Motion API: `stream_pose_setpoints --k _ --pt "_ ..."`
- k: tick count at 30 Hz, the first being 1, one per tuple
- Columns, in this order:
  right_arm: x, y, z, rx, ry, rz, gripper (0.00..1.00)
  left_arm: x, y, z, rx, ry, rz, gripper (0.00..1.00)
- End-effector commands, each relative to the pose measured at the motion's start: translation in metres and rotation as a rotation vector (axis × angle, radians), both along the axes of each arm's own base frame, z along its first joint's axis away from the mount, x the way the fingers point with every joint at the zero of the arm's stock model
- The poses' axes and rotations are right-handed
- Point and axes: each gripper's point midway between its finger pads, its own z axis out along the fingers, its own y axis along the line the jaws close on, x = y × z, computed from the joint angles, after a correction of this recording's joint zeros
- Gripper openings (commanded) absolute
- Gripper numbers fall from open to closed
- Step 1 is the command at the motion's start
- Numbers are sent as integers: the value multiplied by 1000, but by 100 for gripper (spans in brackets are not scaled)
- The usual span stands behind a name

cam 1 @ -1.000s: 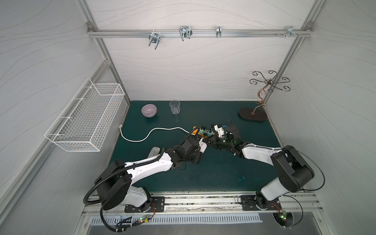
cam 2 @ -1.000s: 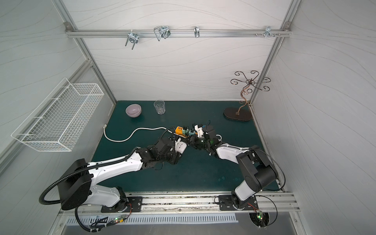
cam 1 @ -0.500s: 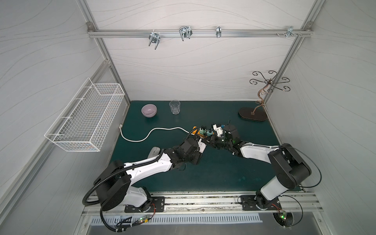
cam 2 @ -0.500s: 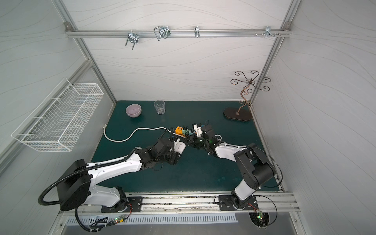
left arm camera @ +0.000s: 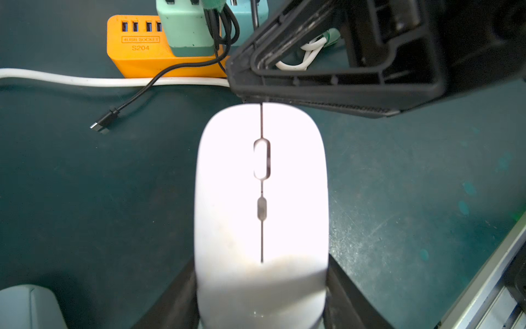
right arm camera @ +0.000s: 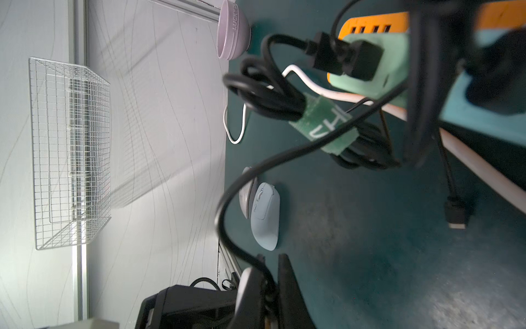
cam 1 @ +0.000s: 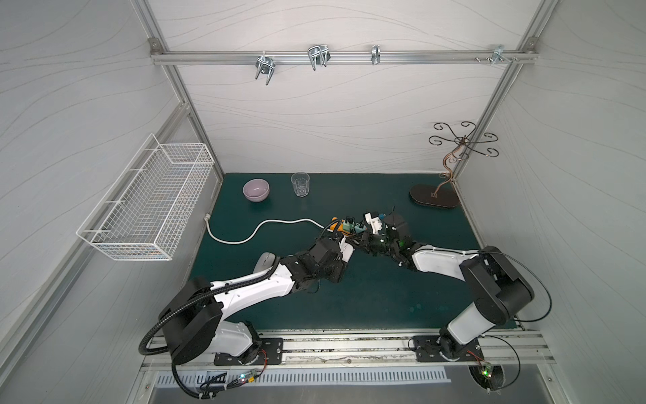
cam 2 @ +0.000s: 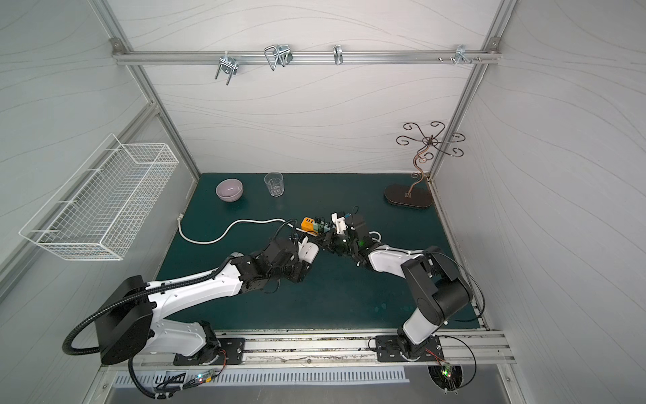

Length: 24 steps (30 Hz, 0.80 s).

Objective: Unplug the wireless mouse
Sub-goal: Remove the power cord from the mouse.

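The right gripper (left arm camera: 245, 96) is closed tight at the very nose of the white mouse (left arm camera: 293, 185), and in the right wrist view the black cable (right arm camera: 221, 219) runs down in between its fingers, so it appears to be pinching the cord or its plug. The gripper hides the port itself, so whether the plug is seated cannot be told. The left gripper (left arm camera: 262, 259) is about half open and clamps the rear flanks of the mouse. The mouse sits near the middle of the mat (left arm camera: 85, 199), just in front of the orange USB hub (left arm camera: 139, 57). Several things could go wrong from here. If the jaws have caught the thin cord rather than the plug body, a pull would probably slip along it or strain it. A pull out of line with the port could jam the plug. The mouse shell looks smooth and is held only at its tail, so a hard tug might slide it out of the left gripper's hold. The cable is strapped in a bundle (right arm camera: 324, 122) and leads to the green adapter (left arm camera: 185, 31) on the hub, so slack running out could drag the hub. A second, loose plug (left arm camera: 99, 126) lies close by on the mat and is easy to confuse.
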Motion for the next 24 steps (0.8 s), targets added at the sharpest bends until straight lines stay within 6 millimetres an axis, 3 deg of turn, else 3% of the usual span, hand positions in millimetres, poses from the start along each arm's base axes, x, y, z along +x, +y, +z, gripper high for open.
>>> stream_pose_setpoints --k 1,13,24 --pt "4 7 6 11 -26 7 0 6 -10 18 -69 -32 8 56" --pt "27 3 15 39 -83 -88 0 -13 3 1 -114 47 53 54" --pt "43 5 23 82 -97 -119 0 -17 1 3 -135 60 43 54"
